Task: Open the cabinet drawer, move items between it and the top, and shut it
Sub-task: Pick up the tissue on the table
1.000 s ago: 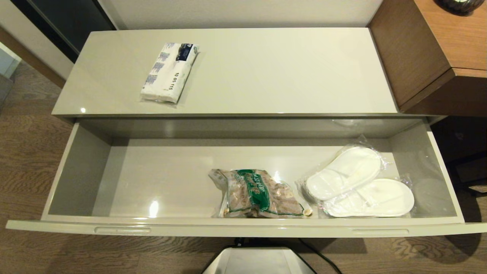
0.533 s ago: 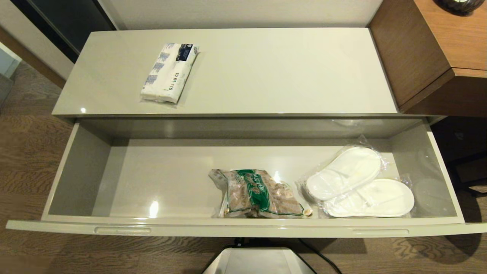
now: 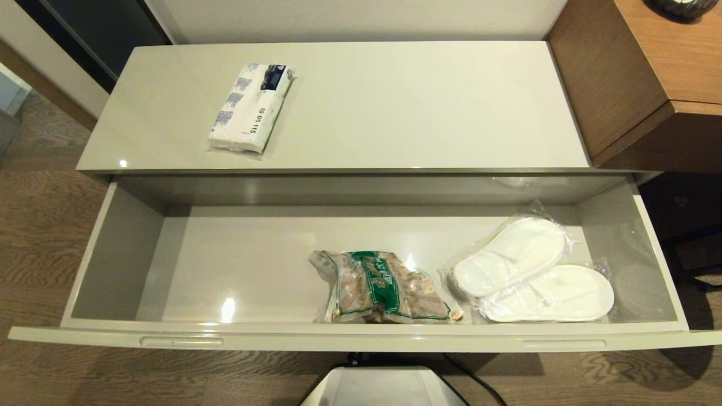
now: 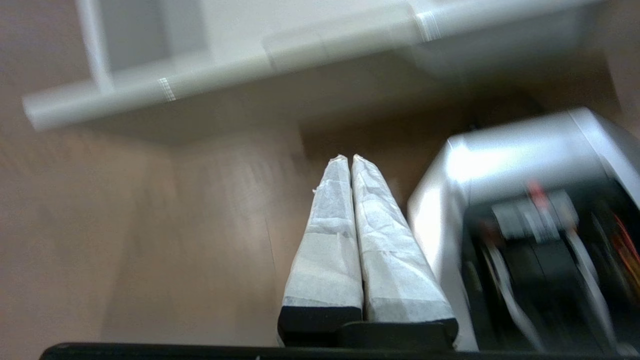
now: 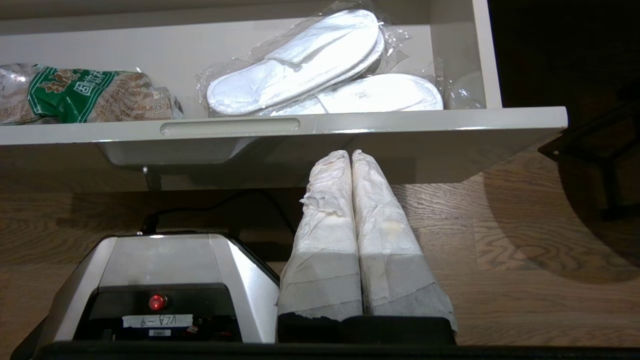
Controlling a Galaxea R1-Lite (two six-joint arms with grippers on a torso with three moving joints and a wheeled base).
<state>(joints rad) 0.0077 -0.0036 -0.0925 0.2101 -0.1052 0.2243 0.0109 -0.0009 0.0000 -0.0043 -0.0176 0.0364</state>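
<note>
From the head view I saw the wide, shallow glossy beige-grey cabinet drawer (image 3: 372, 337) pulled fully out, holding a clear green-printed bag of brown snacks (image 3: 383, 287) and a plastic-wrapped pair of white slippers (image 3: 533, 270). The flat white plastic packet with blue print (image 3: 251, 107) lay on the glossy cream-white cabinet top (image 3: 423, 107), toward its left end. No arm showed there.

The left wrist view showed my left tool (image 4: 350, 159) pressed together on nothing, low over the wooden floor (image 4: 150, 240) beside the robot base.

In the right wrist view, my right tool (image 5: 350, 154) was likewise closed and empty below the drawer front. I judged the left arm nearer the packet: rise clear of the rim, spread wide, grip across its narrow width.
</note>
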